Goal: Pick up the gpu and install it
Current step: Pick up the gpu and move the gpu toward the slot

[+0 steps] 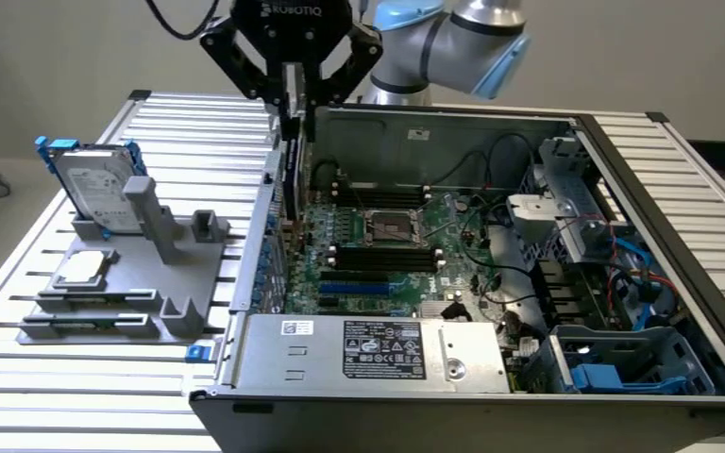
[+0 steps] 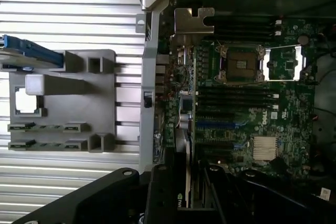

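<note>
My gripper (image 1: 295, 97) hangs over the open computer case (image 1: 589, 142), near the wall on the exterior view's left, and is shut on the gpu (image 1: 294, 175). The card hangs on edge below the fingers and reaches down toward the green motherboard (image 1: 395, 236). In the wrist view the gpu (image 2: 186, 145) shows edge-on running out from the gripper (image 2: 188, 195), with its silver end bracket (image 2: 193, 20) at the far end beside the case wall. The blue expansion slots (image 2: 216, 124) lie just beside the card's line. Whether the card touches a slot is hidden.
A grey fixture (image 1: 161, 274) on the slatted table (image 1: 35, 377) holds the silver hard drive with blue frame (image 1: 92, 189) and a small square chip (image 1: 86, 269). Inside the case are the power supply (image 1: 376, 349), the processor socket (image 1: 388, 225), cables and drive bays (image 1: 589, 245).
</note>
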`<control>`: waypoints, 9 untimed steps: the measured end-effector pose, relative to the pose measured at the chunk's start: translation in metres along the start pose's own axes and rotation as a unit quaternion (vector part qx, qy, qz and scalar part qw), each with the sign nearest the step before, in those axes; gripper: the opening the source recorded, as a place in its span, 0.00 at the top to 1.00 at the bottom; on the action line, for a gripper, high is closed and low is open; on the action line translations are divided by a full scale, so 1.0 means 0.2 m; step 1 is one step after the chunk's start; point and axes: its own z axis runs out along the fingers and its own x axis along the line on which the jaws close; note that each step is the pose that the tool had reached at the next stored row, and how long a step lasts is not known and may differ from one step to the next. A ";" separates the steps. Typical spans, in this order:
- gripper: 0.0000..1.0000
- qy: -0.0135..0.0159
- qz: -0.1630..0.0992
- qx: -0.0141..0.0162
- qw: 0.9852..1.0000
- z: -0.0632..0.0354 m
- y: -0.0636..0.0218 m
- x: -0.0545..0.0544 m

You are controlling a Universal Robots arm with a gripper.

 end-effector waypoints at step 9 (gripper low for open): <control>0.73 0.000 0.000 0.001 1.000 0.073 -0.026 -0.21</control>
